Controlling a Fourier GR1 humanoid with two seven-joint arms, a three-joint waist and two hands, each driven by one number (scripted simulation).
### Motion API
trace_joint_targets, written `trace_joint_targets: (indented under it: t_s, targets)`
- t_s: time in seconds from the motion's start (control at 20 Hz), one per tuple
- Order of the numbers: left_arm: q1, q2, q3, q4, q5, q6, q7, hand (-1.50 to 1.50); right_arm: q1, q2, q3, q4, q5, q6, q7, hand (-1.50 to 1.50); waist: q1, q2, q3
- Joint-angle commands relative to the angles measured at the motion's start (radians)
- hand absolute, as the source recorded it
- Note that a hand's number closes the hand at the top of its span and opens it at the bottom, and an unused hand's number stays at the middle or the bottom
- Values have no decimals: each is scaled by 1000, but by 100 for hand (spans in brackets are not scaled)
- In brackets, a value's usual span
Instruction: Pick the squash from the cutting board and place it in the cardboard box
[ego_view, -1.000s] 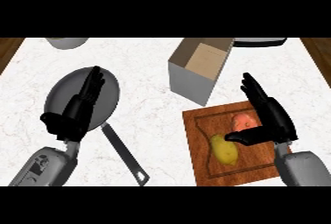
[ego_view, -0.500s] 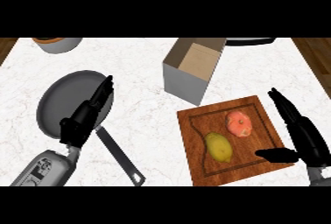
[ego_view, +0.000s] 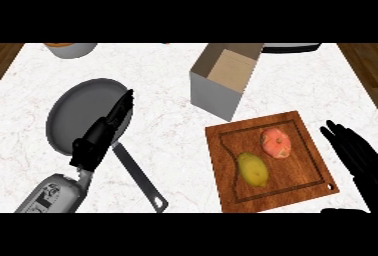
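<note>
White marble-look counter (ego_view: 170, 65) with grey veining fills the view, brown wood floor showing past its left and right far corners. Wooden cutting board (ego_view: 295, 172) with a routed groove sits near the right front edge; on it a yellow, lemon-shaped squash (ego_view: 252, 169) at the left-centre and a pink-orange round fruit (ego_view: 276, 142) just behind it, apart. Open cardboard box (ego_view: 221, 80), grey outside and tan inside, stands just past the board's far left corner. Grey round frying pan (ego_view: 85, 112) with a long handle lies at the left. Left hand (ego_view: 100, 140), fingers straight and together, hovers over the pan's right rim. Right hand (ego_view: 356, 155), fingers straight, slightly spread, is beside the board's right edge, partly cut off. Grey bowl (ego_view: 70, 49) and a dark object at the far edge are cropped.
</note>
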Motion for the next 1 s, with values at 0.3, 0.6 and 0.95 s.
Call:
trace_joint_targets:
  t_s: [0.3, 0.6, 0.95]
  targets:
    - [0, -26, 22, -27, -45, -46, 20, 0, -1, 17, 37, -289, -118, 336, 390, -150, 34, 8, 3]
    - [40, -46, 84, -64, -65, -96, 39, 0, -183, 153, -17, -118, -150, 405, 392, -150, 40, 9, 3]
    - [-41, -107, 145, 39, -109, -164, 59, 0, -222, 279, 65, 25, 16, 418, 393, -150, 35, 9, 3]
